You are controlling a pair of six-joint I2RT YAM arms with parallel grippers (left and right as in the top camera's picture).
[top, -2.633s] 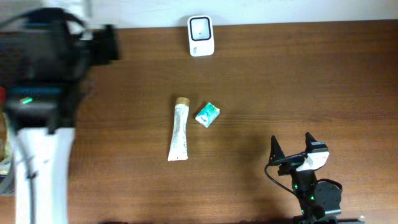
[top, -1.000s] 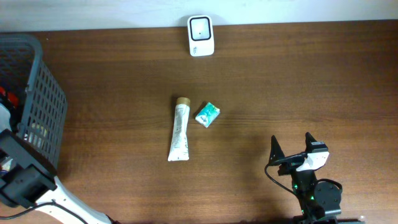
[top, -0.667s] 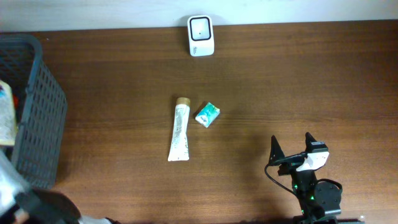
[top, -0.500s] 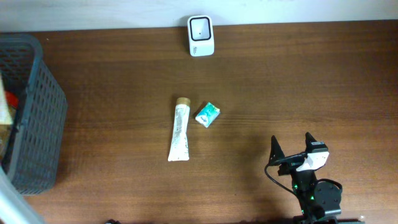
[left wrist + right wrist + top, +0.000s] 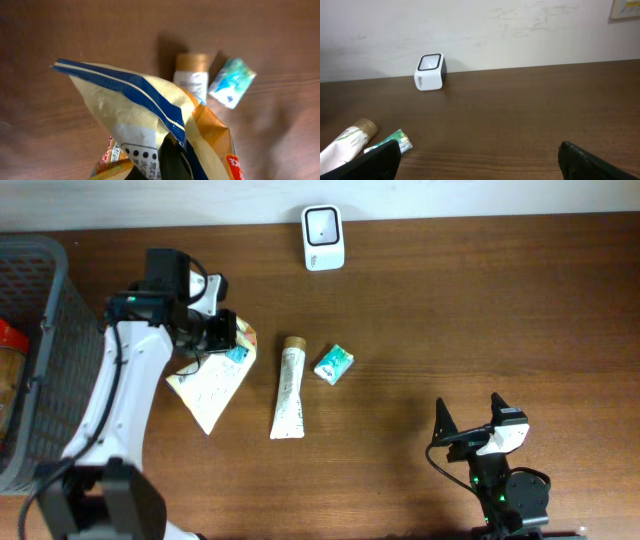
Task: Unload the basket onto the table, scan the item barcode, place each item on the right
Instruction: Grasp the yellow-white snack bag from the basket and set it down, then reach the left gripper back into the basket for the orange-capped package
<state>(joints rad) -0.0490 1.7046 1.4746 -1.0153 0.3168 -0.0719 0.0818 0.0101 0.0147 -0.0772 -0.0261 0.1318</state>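
I see a dark brown wooden table (image 5: 480,320), grain running left to right, back edge against a pale wall. White scanner (image 5: 323,237) sits at the far edge, about mid-width, window facing up. Near the middle lies a white tube (image 5: 289,388) with a tan cap, flat, cap pointing toward the far edge. Just beside its cap end, on the right, lies a small teal packet (image 5: 333,364), apart from the tube and turned at an angle. Grey mesh basket (image 5: 60,330) stands at the left end of the table. Yellow pouch (image 5: 210,385) is left of the tube; I can't tell if it touches the wood.
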